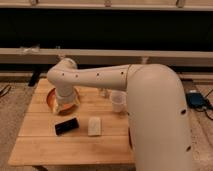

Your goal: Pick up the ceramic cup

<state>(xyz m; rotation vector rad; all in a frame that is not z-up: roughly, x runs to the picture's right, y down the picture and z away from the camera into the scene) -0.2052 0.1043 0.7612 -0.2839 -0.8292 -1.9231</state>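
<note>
The ceramic cup (118,101) is a small off-white handleless cup standing upright on the wooden table (75,147), right of centre, just below my arm. My white arm reaches from the right foreground across to the left. My gripper (65,103) hangs down over the wide orange bowl (54,101) at the table's left. It is well to the left of the cup and not touching it.
A small clear glass object (104,92) stands just left of the cup. A black flat device (66,126) and a small white block (94,125) lie on the table's front half. A low ledge and a dark wall run behind the table. Blue gear (196,100) lies on the floor at right.
</note>
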